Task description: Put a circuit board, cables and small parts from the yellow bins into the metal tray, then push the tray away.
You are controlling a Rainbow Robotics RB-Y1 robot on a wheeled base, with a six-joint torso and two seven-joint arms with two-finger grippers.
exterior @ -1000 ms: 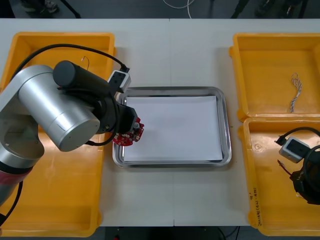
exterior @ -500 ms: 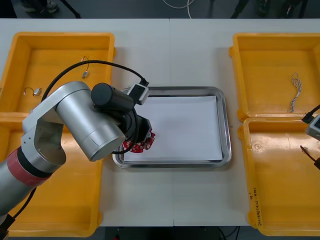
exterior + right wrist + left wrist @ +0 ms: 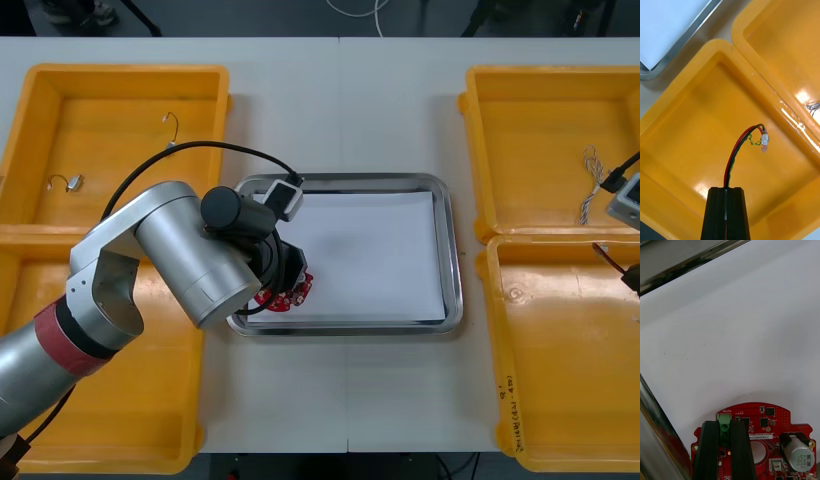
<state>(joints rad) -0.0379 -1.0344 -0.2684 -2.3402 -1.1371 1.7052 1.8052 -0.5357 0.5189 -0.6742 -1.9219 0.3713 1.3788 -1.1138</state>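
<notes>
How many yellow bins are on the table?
4. Two on the robot's left: the far left bin and the near left bin, partly under the left arm. Two on its right: the far right bin and the near right bin. None seem hidden.

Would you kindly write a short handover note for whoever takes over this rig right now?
Left pincer: shut on the circuit board, at the near-left corner of the metal tray, over its white inside.
Right pincer: shut on the red and black cable, above the near right yellow bin.
Done: nothing released in the tray yet.
Left: release the board, bring the cable over, fetch the blue and white cable and small metal parts, push the tray away.
</notes>
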